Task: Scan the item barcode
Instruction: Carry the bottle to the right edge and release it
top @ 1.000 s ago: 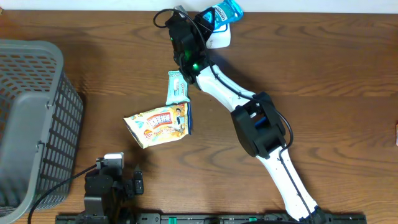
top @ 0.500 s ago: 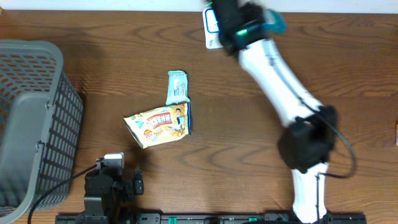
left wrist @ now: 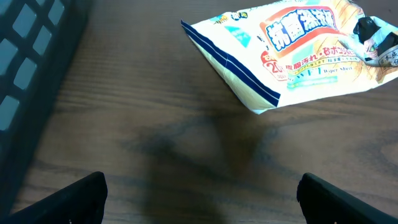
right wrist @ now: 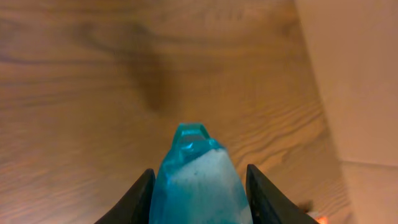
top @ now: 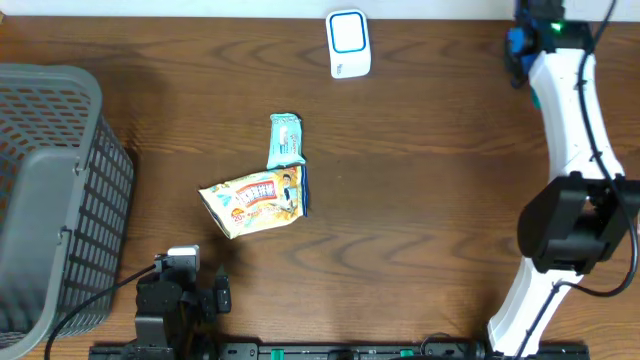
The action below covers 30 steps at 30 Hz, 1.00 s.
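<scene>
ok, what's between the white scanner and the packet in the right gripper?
Nothing. In the overhead view only bare table lies between the white scanner and the blue packet, which the right gripper is shut on.

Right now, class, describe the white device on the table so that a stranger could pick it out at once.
Look along the wooden table's far edge, right of the grey basket. The white device lies there, beyond the teal packet; unlike that crinkled packet, it is a smooth rounded rectangle with a blue ring.
</scene>
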### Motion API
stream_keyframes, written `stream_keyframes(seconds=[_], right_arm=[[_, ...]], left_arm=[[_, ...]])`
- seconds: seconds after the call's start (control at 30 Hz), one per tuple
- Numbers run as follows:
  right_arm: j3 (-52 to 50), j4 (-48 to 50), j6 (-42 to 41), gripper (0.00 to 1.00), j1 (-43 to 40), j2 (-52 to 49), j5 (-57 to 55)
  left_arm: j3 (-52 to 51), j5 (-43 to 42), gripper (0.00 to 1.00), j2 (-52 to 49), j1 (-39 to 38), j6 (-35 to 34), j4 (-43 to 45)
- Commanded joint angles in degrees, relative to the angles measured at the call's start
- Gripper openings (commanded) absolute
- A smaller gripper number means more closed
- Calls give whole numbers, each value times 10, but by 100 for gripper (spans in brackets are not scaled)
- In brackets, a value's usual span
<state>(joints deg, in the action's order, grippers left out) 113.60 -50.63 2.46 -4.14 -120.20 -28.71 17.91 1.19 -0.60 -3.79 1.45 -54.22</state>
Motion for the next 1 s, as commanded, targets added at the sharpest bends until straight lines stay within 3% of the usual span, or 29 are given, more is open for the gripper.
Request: stream_keyframes(seconds=[0.0, 0.2, 0.4, 0.67, 0.8, 0.97], right_arm=[[-51, 29, -22, 7, -45, -2, 7], [-143, 108, -19, 15, -132, -2, -61], [-155, 116, -16, 16, -202, -2, -65], [-155, 115, -23, 52, -228, -2, -48], [-155, 115, -23, 63, -221, -2, -39], [-155, 114, -23, 67, -217, -2, -39]], left_arm=[[-2, -6, 98, 3, 2, -3, -23], [-2, -6, 98, 3, 2, -3, -23], [-2, -6, 98, 3, 2, -3, -23], [-2, -6, 97, 3, 2, -3, -23], [-2, -6, 98, 3, 2, -3, -23], [-2, -6, 98, 3, 2, -3, -23]])
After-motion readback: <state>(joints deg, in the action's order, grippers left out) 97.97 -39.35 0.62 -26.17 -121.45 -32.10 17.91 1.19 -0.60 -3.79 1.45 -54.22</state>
